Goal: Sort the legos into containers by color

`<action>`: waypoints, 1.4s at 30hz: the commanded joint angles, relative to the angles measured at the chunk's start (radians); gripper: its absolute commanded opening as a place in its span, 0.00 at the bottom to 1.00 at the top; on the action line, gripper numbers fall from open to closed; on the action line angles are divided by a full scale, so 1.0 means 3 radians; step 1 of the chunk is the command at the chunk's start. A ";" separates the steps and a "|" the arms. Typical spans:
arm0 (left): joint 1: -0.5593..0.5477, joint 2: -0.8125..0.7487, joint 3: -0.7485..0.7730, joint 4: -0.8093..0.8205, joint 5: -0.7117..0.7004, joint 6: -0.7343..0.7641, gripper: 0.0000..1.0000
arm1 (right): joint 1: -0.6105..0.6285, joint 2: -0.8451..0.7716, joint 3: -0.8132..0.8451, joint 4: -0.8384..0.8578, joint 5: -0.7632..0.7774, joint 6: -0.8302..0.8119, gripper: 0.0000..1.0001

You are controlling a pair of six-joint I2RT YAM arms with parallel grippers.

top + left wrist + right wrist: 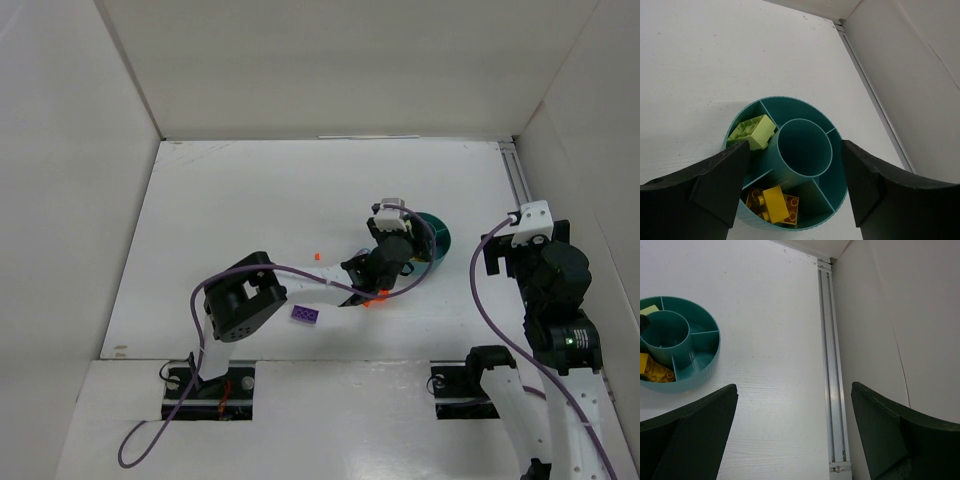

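Note:
The round teal bowl (pixel 790 99) sits right of the table's middle (pixel 438 236). One compartment holds a light green brick (pixel 753 132). Another holds yellow bricks (pixel 775 204). My left gripper (pixel 795 150) hangs open and empty just above the bowl, its fingers on either side of the centre cup; it also shows in the top view (pixel 405 258). A purple brick (pixel 306 315), an orange object (pixel 375 299) and a tiny red-orange brick (pixel 317 256) lie on the table. My right gripper (pixel 794 389) is open and empty, right of the bowl (pixel 710 365).
An aluminium rail (pixel 830 365) runs along the right wall. White walls enclose the table on the left, back and right. The left arm's cable (pixel 300 272) arcs over the near table.

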 commanded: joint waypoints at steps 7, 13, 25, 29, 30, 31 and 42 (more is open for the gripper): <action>0.0044 -0.0892 -0.0277 -0.0510 0.0046 0.0252 1.00 | -0.0014 0.0059 0.0014 0.0196 -0.0630 -0.0279 1.00; 0.0672 -0.1761 -0.0772 -0.1610 0.0867 -0.0132 1.00 | -0.0014 0.0365 -0.0021 0.0277 -0.1433 -0.0504 1.00; 0.1603 -0.2769 -0.1566 -0.2342 0.1620 -0.0265 1.00 | 0.1661 0.1101 -0.0129 0.0553 -0.0582 -0.0152 0.98; 0.2272 -0.2908 -0.1857 -0.2204 0.2484 -0.0260 1.00 | 0.2485 0.1633 0.0070 0.0625 0.0237 0.0027 0.98; 0.2405 -0.2867 -0.1893 -0.2204 0.2622 -0.0260 1.00 | 0.2679 0.1735 0.0111 0.0656 0.0309 0.0027 0.98; 0.2614 -0.2836 -0.1964 -0.2204 0.2740 -0.0260 1.00 | 0.2731 0.1918 0.0187 0.0656 0.0390 0.0113 0.98; 0.2667 -0.2922 -0.2313 -0.2342 0.2833 -0.0290 1.00 | 0.2763 0.2232 -0.0405 0.1274 -0.0314 0.0192 0.96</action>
